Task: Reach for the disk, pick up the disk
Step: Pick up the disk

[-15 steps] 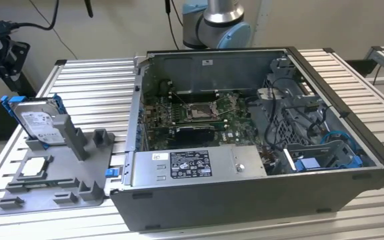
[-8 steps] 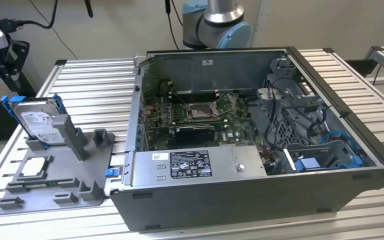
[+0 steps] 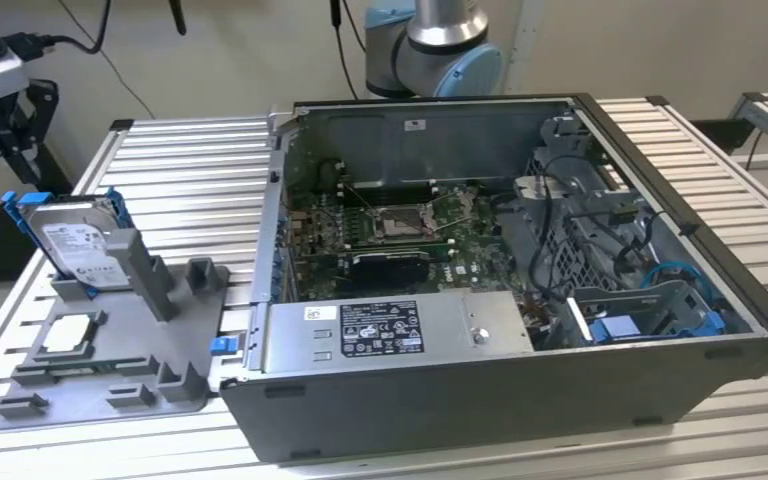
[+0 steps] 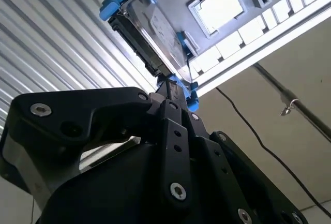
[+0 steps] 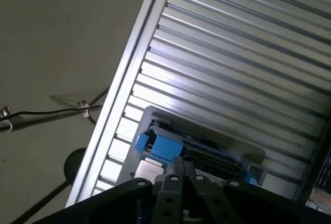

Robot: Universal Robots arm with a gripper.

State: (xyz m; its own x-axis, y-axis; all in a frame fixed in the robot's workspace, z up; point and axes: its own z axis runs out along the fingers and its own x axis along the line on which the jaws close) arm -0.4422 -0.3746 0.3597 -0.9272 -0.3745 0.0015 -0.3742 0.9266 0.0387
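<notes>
The flat silver-grey metal disk in its bright blue plastic bracket (image 3: 80, 245) stands upright in a grey plastic holder (image 3: 117, 375), at the exterior view's left. The black gripper (image 3: 5, 118) hangs near it on the far side, not touching it. The gripper is closed.

So the disk (image 3: 80, 245) stands on edge in a slot of the grey fixture tray (image 3: 104, 375) at the exterior view's left, with a silver chip (image 3: 71, 333) lying flat below it. An open PC case (image 3: 491, 300) sits beside it on the slatted bench (image 3: 197, 180). The end effector (image 3: 4, 135) hangs near the disk, not touching it.
</notes>
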